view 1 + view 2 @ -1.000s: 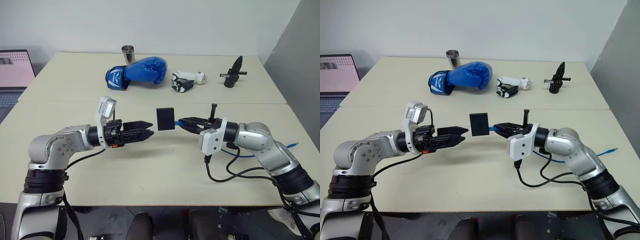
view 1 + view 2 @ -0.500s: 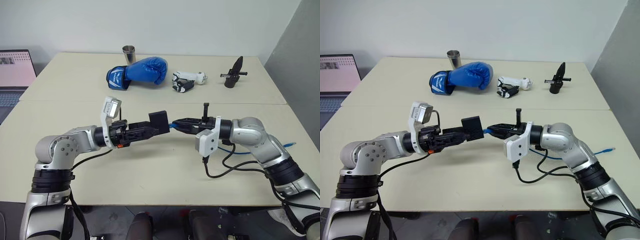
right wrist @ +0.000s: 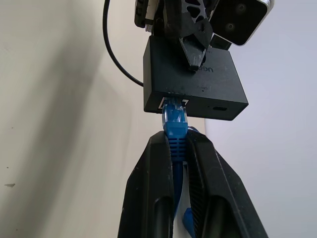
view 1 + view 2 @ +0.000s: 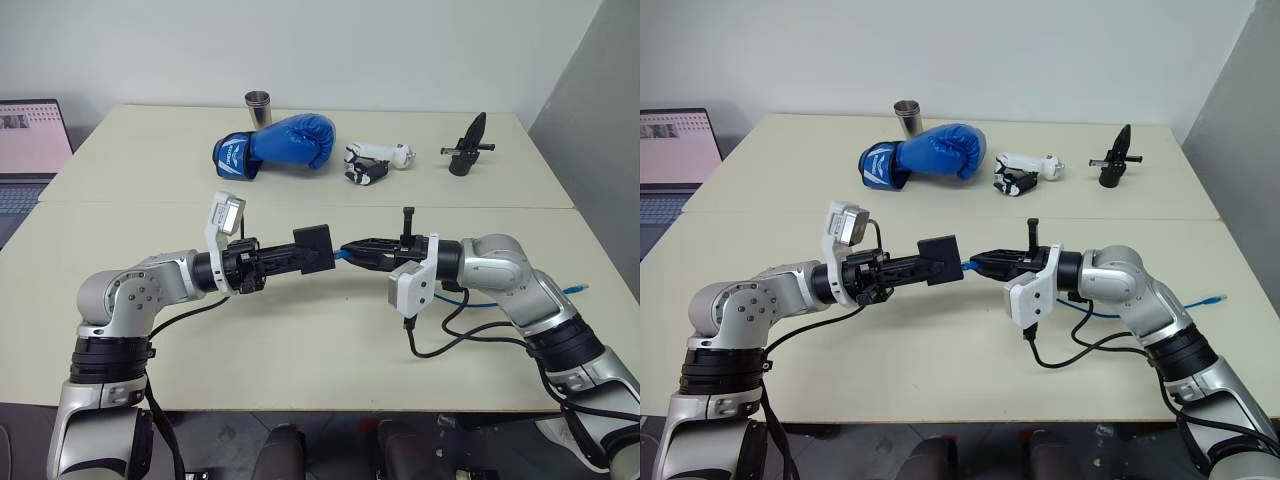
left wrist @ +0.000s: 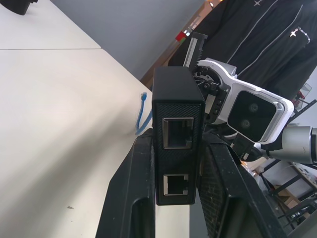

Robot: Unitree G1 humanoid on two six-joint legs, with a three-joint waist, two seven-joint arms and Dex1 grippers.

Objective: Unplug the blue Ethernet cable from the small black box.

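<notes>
Left eye view has the two arms meeting above the middle of the pale surface (image 4: 300, 340), held up off it. Between them hangs the small black box (image 4: 312, 247), clamped by the left tool (image 4: 300, 258), whose fingers are closed onto the box's two flat sides. In the left wrist view the box (image 5: 177, 134) stands between the two black fingers (image 5: 130, 198), with two open sockets facing the camera. From the other side the right tool (image 4: 352, 250) is pinched tight on the plug end of the blue Ethernet cable (image 3: 174, 124); the right wrist view shows that plug seated in a port on the edge of the box (image 3: 193, 82), so the cable is not yet out. Behind the right arm the rest of the blue cord trails over the surface, its free end (image 4: 578, 289) lying near the right edge. Along the far side of the surface sit a blue boxing glove (image 4: 275, 143), a metal cup (image 4: 257, 107) just behind it, a white and black device (image 4: 375, 162), and a black pointed clip-like tool (image 4: 466, 146), all well apart from the arms. A laptop (image 4: 30, 150) stands open at the far left.
</notes>
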